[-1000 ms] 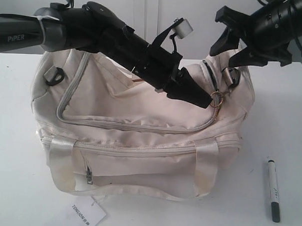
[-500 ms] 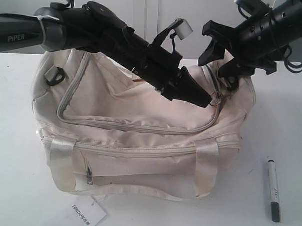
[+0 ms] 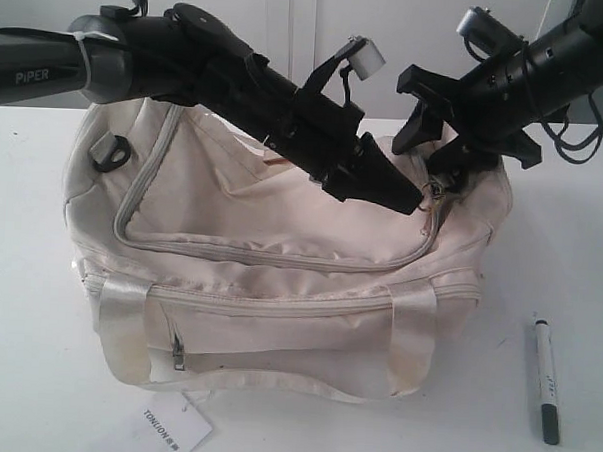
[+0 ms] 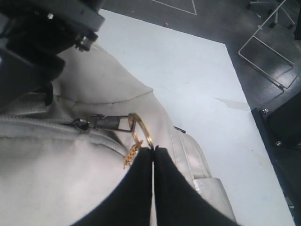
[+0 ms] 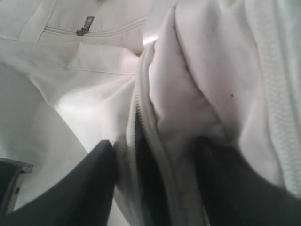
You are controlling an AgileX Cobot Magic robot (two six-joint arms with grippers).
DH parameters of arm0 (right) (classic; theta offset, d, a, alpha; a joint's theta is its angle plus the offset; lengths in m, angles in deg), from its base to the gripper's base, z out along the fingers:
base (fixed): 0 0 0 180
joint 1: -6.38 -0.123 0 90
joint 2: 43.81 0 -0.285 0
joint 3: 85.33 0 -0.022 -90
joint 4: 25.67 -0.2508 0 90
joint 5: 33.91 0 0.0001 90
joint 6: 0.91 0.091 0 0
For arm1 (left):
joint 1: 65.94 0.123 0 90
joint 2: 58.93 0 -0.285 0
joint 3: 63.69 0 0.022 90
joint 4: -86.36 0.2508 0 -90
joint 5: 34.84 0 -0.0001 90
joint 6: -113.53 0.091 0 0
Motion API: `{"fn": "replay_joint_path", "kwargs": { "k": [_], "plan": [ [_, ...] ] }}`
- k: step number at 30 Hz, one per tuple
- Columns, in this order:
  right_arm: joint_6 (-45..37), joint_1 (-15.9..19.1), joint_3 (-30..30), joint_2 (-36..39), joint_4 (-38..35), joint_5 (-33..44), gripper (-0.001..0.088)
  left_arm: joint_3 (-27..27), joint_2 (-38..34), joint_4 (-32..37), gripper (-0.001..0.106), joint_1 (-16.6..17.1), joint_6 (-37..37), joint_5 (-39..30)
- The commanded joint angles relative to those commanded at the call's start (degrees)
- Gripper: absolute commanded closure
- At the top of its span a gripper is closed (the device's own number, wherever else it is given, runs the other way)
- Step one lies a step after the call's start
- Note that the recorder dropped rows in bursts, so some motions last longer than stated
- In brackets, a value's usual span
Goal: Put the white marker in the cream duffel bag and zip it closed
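The cream duffel bag (image 3: pixel 279 285) lies on the white table, its curved top zipper running to the right end. My left gripper (image 3: pixel 418 203) reaches across it, shut on the metal key-ring zipper pull (image 3: pixel 430 205). In the left wrist view the fingertips (image 4: pixel 154 150) pinch the gold ring (image 4: pixel 141 132) against the bag (image 4: pixel 56 179). My right gripper (image 3: pixel 425 151) is open at the bag's right end. In the right wrist view it (image 5: pixel 157 146) straddles a fold of fabric and zipper (image 5: pixel 141 117). The white marker (image 3: pixel 546 377) lies on the table to the bag's right, dark cap toward the front.
A white paper tag (image 3: pixel 173 428) lies in front of the bag. A small front pocket zipper pull (image 3: pixel 179 359) hangs at the lower left. The table (image 3: pixel 581 248) ends near the bag's right side, with dark floor and a wire rack (image 4: pixel 268 52) beyond.
My right gripper has come down and leftward onto the bag's right end, still open. The left gripper keeps the ring and has barely moved. The marker has not moved.
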Motion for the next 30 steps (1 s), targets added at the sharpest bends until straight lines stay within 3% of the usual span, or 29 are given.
{"fn": "replay_joint_path", "kwargs": {
  "k": [3,5,30],
  "plan": [
    [0.0,0.0,0.0,0.0,0.0,0.14,0.0771,0.0,0.0,0.0,0.105,0.0,0.0,0.0],
    [0.0,0.0,0.0,0.0,0.0,0.14,0.0868,0.0,0.0,0.0,0.105,0.0,-0.1,0.0],
    [-2.97,0.0,0.0,-4.83,-0.36,-6.52,0.0868,0.0,0.0,0.22,0.105,0.0,-0.63,-2.54]
  ]
}}
